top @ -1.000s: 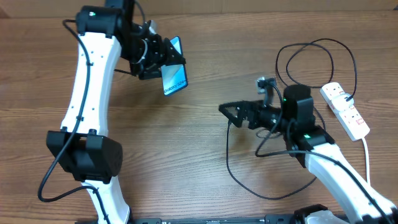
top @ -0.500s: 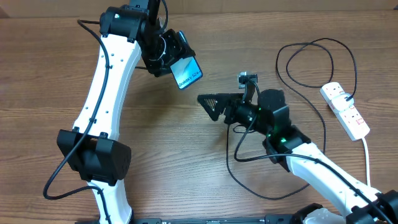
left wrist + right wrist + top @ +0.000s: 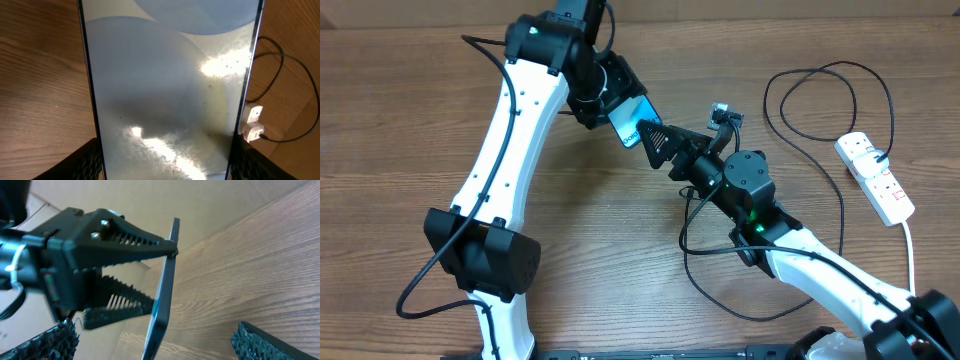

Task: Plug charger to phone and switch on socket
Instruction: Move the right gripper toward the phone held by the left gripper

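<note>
My left gripper is shut on the phone and holds it in the air above the table's middle back. In the left wrist view the phone's pale blue screen fills the frame, with a finger on each long edge. My right gripper is open, its jaws astride the phone's lower end. In the right wrist view the phone stands edge-on between my spread fingertips. The charger's black cable loops at the right and runs under my right arm. The socket lies at the far right.
The socket's thick white cord trails toward the front right edge. A second cable loop lies on the table in front of my right arm. A cardboard wall runs along the table's back edge.
My left arm has carried the phone right and down toward the table's middle. My right gripper has moved left and up until its open jaws straddle the phone's end.
</note>
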